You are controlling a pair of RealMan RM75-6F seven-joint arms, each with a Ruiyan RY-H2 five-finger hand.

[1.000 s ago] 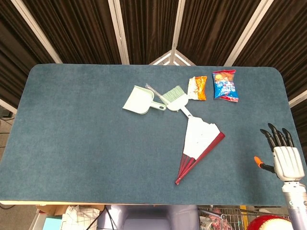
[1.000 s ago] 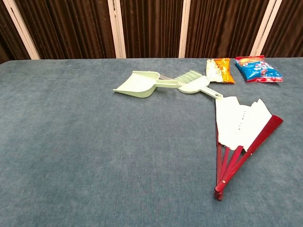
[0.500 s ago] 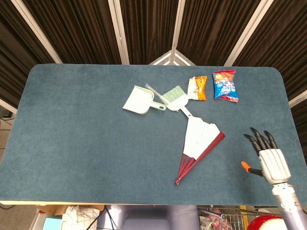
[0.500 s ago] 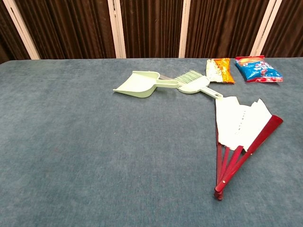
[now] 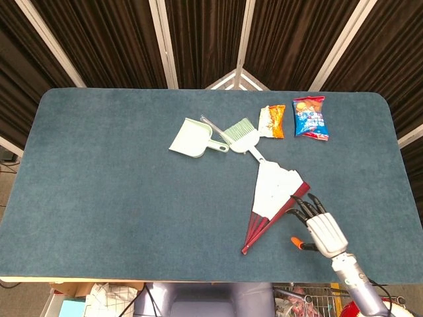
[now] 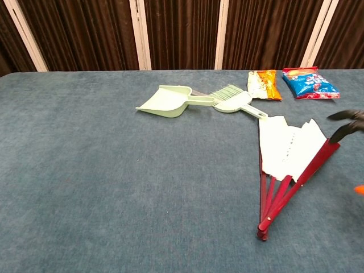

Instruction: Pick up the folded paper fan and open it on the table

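Note:
The paper fan (image 5: 274, 198) lies partly spread on the blue table, white paper leaf toward the far side, dark red ribs meeting at a pivot near the front edge; the chest view shows the fan (image 6: 290, 156) at centre right. My right hand (image 5: 320, 225) hovers just right of the fan's red outer rib, fingers apart and pointing toward it, holding nothing. The dark fingertips (image 6: 344, 124) of that hand enter the chest view at the right edge, close to the rib's top end, with the orange thumb tip below them. My left hand is not visible in either view.
A pale green dustpan (image 5: 192, 139) and matching brush (image 5: 242, 135) lie behind the fan, the brush handle nearly touching the paper leaf. An orange snack bag (image 5: 272, 121) and a blue snack bag (image 5: 310, 118) sit at the back right. The table's front edge (image 5: 198, 280) runs close below the fan's pivot.
My right hand has travelled left from the table's right edge toward the fan, fingers still spread. Its fingertips now enter the chest view. The fan has not moved.

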